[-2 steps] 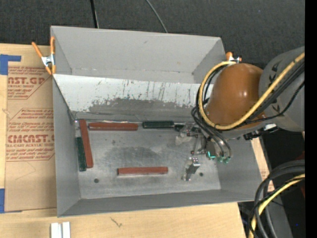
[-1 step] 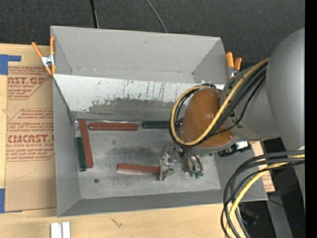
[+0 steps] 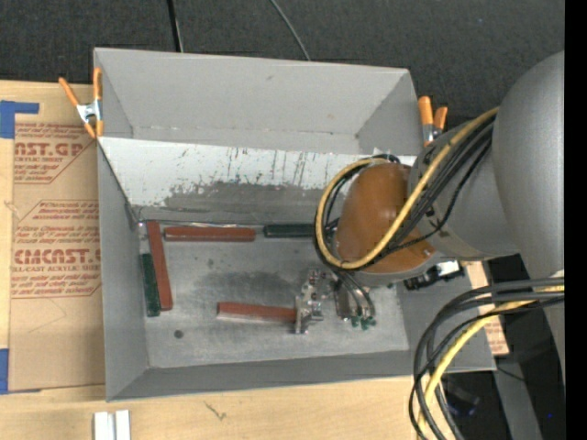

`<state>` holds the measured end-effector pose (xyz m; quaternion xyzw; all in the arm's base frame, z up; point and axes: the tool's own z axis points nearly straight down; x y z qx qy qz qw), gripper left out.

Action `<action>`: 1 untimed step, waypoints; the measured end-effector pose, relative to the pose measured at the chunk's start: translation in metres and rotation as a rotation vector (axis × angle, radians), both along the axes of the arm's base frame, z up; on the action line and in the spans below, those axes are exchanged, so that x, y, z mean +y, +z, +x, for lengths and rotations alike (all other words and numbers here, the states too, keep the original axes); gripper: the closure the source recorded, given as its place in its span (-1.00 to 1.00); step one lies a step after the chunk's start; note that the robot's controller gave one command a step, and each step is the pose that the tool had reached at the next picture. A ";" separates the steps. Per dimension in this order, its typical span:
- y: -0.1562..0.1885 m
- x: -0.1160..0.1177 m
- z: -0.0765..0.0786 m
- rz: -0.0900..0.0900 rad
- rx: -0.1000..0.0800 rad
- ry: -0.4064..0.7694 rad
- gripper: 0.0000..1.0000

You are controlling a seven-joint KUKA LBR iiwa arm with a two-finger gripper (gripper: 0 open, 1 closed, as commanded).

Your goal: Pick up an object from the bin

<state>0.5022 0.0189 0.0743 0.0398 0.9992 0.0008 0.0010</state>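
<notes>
My gripper (image 3: 332, 313) is low over the bin floor at the front right, below the orange wrist cover. Its two fingers stand apart, so it looks open, with nothing between them. A reddish-brown flat stick (image 3: 255, 312) lies on the floor just left of it. The stick's right end reaches the left fingertip (image 3: 306, 315); I cannot tell if they touch.
Along the back wall lie another reddish-brown stick (image 3: 209, 234) and a dark green stick (image 3: 289, 231). By the left wall a third reddish-brown stick (image 3: 160, 266) lies beside a dark green one (image 3: 148, 285). The arm and its cables cover the bin's right side.
</notes>
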 end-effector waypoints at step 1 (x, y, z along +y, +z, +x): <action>0.138 -0.012 -0.006 -0.001 0.001 -0.002 1.00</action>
